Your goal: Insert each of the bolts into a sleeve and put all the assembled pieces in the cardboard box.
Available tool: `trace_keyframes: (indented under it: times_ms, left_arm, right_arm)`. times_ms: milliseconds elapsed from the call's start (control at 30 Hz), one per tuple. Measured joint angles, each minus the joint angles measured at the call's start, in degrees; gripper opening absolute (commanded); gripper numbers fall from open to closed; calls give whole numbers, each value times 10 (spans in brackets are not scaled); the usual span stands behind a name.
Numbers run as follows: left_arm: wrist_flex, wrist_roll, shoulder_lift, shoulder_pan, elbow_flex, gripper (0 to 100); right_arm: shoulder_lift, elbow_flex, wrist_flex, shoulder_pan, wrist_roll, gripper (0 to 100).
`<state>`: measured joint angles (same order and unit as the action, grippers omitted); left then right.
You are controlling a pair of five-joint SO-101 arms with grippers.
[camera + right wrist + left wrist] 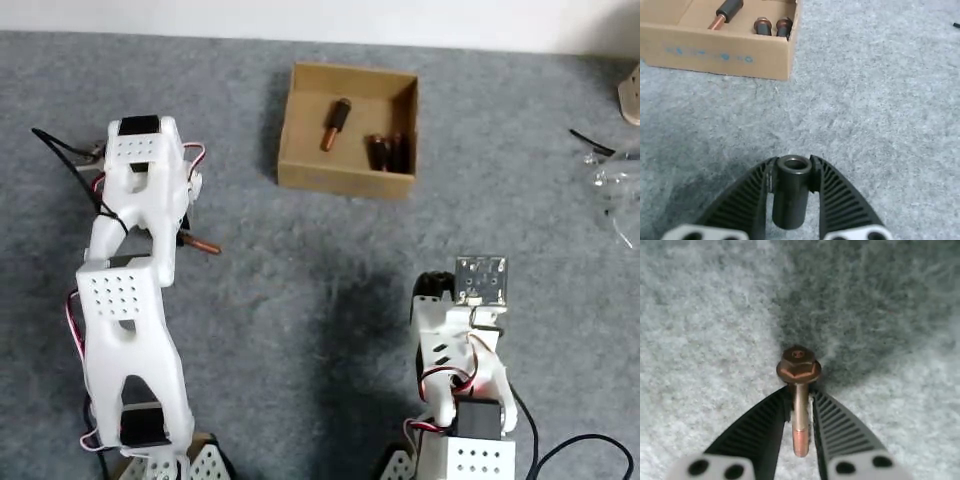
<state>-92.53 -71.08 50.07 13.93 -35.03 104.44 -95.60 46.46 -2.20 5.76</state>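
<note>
With left pincer (801, 392), pinches a copper flange bolt (800, 372) by its shank over the grey counter (700, 315); with right pincer (793, 161), clamps a black sleeve (791, 195), bore facing outward. Already inside the cardboard box (715, 50): three assembled pieces (336, 124).

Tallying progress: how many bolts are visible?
4. One bolt is held in the left gripper; three sleeved ones lie in the cardboard box: one alone, two side by side. The arms may hide more.
</note>
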Motion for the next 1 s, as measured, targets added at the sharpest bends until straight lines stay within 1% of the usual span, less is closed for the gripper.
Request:
trace_keyframes:
  times_ms: [67, 233, 333, 467, 633, 833, 1000]
  left_arm:
    - [-9, 32, 3, 0, -20, 6]
    - [-69, 130, -15, 4, -120, 6]
    - [-75, 198, -84, 10, -164, 6]
    - [-79, 241, -197, 10, -167, 6]
    - [-84, 265, -357, 10, -97, 6]
    - [-84, 328, -556, 8, 31, 6]
    - [-84, 338, -720, 8, 160, 6]
  right_arm:
    - [0, 0, 0, 0, 0, 5]
    - [0, 0, 0, 0, 0, 5]
    - [0, 0, 0, 0, 0, 5]
    - [0, 0, 0, 0, 0, 5]
    - [0, 0, 0, 0, 0, 5]
    - [0, 0, 0, 0, 0, 5]
    - [0, 0, 0, 0, 0, 5]
